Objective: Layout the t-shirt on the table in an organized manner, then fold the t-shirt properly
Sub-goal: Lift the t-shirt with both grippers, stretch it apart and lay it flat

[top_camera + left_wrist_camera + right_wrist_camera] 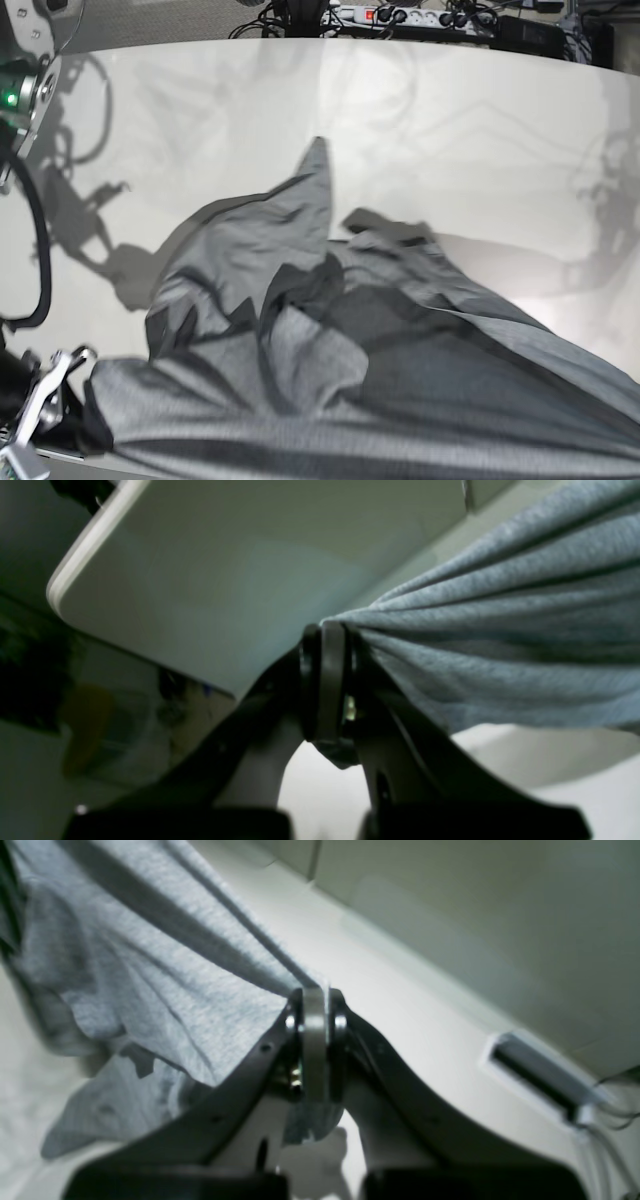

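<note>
The heather-grey t-shirt (400, 350) is held up in front of the base camera. Its lower part is stretched taut from left to right, and the rest trails crumpled onto the off-white table (450, 130). My left gripper (327, 630) is shut on a gathered bunch of the t-shirt (500, 630), with pleats fanning to the right above the table (200, 580). My right gripper (315, 995) is shut on another edge of the t-shirt (150, 965), which hangs down to the left. No lettering shows. In the base view the right arm (45, 395) sits at the bottom left; the left gripper is outside that frame.
A power strip with cables (420, 15) lies beyond the table's far edge. An arm mount with a green light (20, 95) stands at the top left. The table's rounded corner (65, 575) is near the left gripper. A dark slot with wires (545, 1075) lies right of the right gripper.
</note>
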